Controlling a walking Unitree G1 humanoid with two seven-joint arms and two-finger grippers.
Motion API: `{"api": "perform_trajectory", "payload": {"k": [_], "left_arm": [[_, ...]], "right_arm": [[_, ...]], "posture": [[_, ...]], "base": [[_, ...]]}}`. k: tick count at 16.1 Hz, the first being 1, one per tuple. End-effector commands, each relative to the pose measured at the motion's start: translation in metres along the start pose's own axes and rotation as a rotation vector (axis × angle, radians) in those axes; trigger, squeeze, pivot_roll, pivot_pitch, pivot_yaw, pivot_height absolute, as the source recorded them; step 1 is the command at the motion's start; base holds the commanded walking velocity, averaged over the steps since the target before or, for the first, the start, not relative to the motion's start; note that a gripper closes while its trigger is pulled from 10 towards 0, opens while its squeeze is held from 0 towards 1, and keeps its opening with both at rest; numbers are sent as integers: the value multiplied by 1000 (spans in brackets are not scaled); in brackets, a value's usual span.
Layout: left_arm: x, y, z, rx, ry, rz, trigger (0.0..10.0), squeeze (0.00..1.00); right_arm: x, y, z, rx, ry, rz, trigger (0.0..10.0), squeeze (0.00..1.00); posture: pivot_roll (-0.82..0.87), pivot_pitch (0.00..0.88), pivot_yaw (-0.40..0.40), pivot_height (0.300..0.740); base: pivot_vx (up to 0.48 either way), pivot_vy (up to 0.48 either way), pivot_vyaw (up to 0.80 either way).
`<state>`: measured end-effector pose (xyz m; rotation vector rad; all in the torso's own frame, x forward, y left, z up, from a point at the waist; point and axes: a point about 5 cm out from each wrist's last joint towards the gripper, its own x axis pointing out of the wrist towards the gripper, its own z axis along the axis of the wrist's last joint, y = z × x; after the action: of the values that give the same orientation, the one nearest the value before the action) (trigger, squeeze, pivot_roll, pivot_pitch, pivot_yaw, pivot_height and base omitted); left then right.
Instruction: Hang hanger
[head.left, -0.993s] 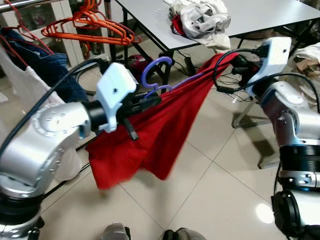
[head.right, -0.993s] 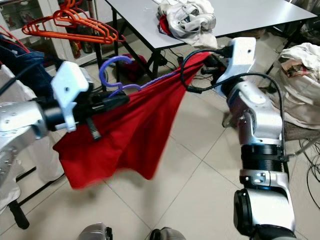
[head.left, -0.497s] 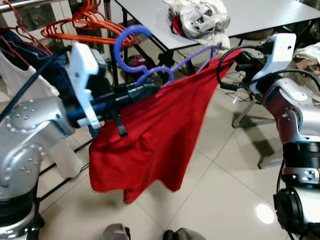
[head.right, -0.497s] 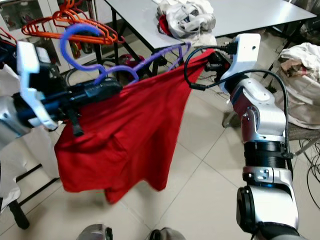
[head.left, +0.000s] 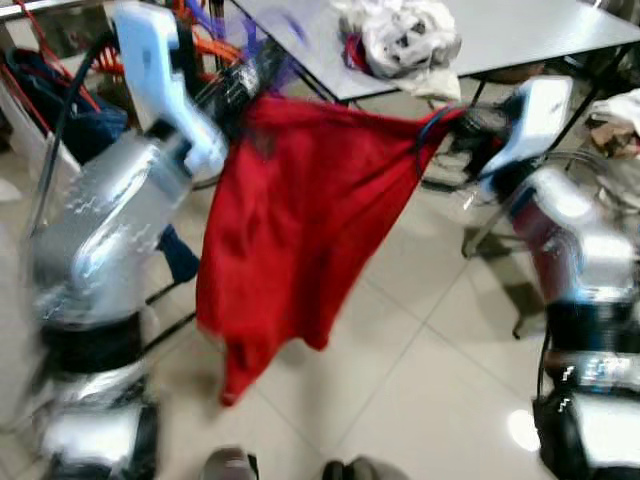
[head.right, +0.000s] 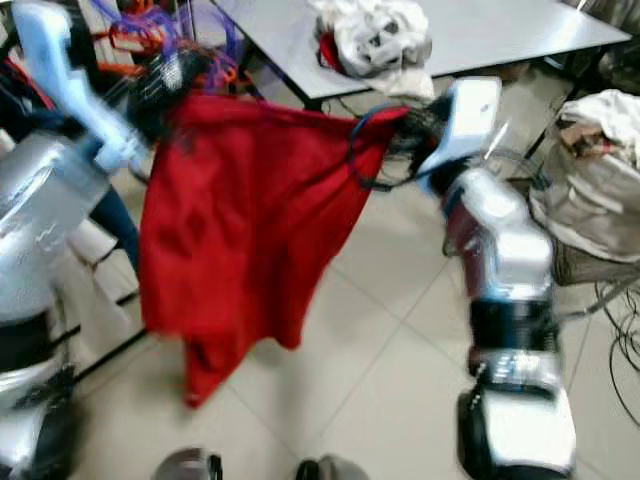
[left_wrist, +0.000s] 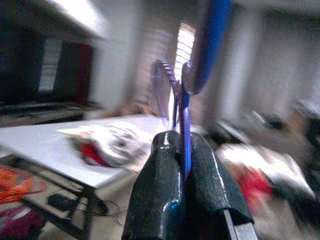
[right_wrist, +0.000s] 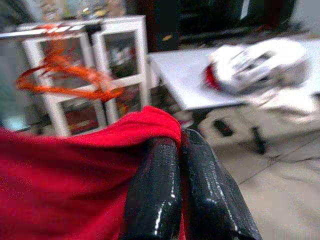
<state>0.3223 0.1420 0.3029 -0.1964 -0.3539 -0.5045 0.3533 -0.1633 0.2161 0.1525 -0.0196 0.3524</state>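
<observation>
A purple hanger (left_wrist: 182, 100) carries a red garment (head.left: 300, 220) that hangs spread between my two arms. My left gripper (head.left: 245, 80) is raised high at the upper left, near the rack, and is shut on the hanger's wire just below its hook (head.right: 215, 35). In the left wrist view the black fingers (left_wrist: 155, 200) pinch that wire. My right gripper (head.left: 455, 120) is shut on the garment's far corner and holds it out to the right. The right wrist view has the fingers (right_wrist: 155, 190) closed over the red hem (right_wrist: 145, 125). All views are blurred.
Orange hangers (right_wrist: 65, 80) hang on the rack at the upper left, in front of a white cabinet (right_wrist: 120, 50). A dark blue garment (head.left: 60, 90) hangs there too. A grey table (head.left: 530, 35) behind holds a pile of clothes (head.left: 400, 35). A bag of laundry (head.right: 590, 180) sits at the right.
My left arm has swung the hanger up and back toward the rack, lifting the red garment. The right gripper still holds its corner. The picture has blurred with the motion.
</observation>
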Motion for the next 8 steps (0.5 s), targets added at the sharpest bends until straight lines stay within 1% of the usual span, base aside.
{"api": "perform_trajectory", "payload": {"k": [1,2,3,4,6,7,8], "left_arm": [[8,3,11,2,-70,61,10000,0],[13,3,11,9,-70,76,10000,0],[18,4,12,-14,-89,111,10000,0],[25,6,8,24,-69,155,10000,0],[28,11,3,80,-36,219,10000,0],[30,18,1,149,-34,281,10000,0],[30,20,0,170,-30,290,10000,0]], "right_arm": [[-3,5,-1,-3,5,2,0,0],[-3,9,-4,0,9,10,0,0],[-3,14,-6,1,12,20,0,0],[-4,20,-7,15,6,28,0,0],[-6,28,-7,26,-8,57,0,0],[-9,34,-8,20,-3,85,0,0],[-10,36,-9,10,5,99,0,0]], "posture": [[16,45,-107,740],[15,46,-105,740],[13,50,-103,740],[14,49,-99,740],[15,50,-103,740],[14,48,-104,740],[13,47,-105,740]], "base": [[0,0,0],[0,0,0],[0,0,0],[0,0,0],[0,0,0],[0,0,0],[0,0,0]]}}
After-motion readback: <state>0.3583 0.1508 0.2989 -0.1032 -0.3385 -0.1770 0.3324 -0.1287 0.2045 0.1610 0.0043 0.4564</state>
